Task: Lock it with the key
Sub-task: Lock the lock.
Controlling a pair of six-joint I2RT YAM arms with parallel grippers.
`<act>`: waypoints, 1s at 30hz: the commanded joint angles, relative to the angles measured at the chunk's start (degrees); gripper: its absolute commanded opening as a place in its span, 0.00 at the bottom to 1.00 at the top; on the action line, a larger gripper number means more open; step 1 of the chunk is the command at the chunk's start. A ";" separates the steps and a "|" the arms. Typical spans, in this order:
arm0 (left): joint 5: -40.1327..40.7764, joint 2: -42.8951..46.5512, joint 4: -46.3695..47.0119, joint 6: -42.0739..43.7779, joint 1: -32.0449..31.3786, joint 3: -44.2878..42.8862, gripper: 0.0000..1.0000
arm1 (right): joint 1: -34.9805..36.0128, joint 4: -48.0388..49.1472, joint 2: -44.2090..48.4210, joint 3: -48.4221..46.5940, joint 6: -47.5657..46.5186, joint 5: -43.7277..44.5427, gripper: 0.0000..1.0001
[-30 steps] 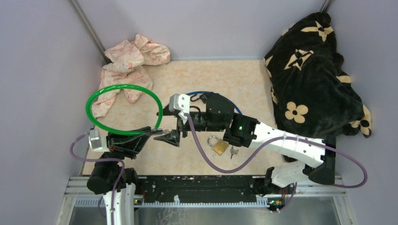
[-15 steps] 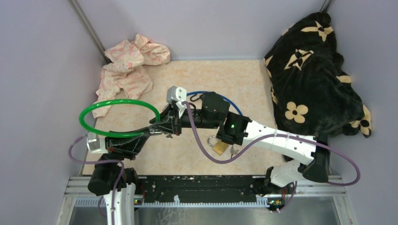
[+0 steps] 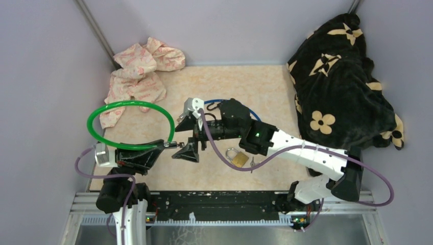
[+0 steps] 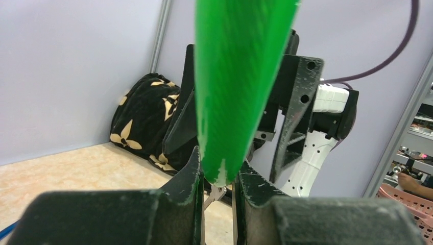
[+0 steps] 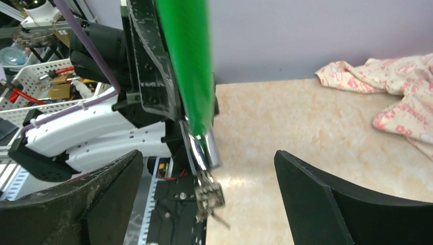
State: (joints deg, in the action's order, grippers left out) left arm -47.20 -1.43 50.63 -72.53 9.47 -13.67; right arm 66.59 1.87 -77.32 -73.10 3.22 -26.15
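Top external: right hand (image 3: 185,136) has spread open; left hand (image 3: 171,145) still clamps green cable (image 3: 127,104).

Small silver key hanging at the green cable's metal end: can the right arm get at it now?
Probably yes. The right gripper has its jaws wide open and empty, and the small silver key hangs between them under the green plastic-coated cable; nothing stands in between.

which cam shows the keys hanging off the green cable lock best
Right wrist: the keys dangle in plain sight below the metal tip of the green cable lock. Top external shows the whole loop, but the keys are too small to make out. Left wrist shows only a metal sliver beneath the cable.
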 commanded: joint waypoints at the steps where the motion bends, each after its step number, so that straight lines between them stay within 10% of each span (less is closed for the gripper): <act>1: 0.36 0.46 3.60 -0.77 0.06 -0.13 0.00 | -5.29 -5.31 4.65 -0.85 2.11 -9.54 0.98; 18: 0.08 0.43 4.04 -0.89 0.10 0.93 0.00 | -9.26 -7.45 -3.73 -5.66 6.72 -26.93 0.48; 26: 0.02 0.45 3.54 -0.77 0.06 1.02 0.00 | -9.20 -3.67 -3.39 -3.57 8.45 -27.27 0.01; 30: 0.21 0.39 1.39 -0.19 0.08 0.95 0.00 | -8.95 -0.29 -2.39 -1.35 8.48 -22.70 0.00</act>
State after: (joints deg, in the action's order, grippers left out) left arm -48.03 -1.39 52.40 -73.38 9.47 -12.60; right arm 57.36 -5.65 -81.52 -75.31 11.22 -50.11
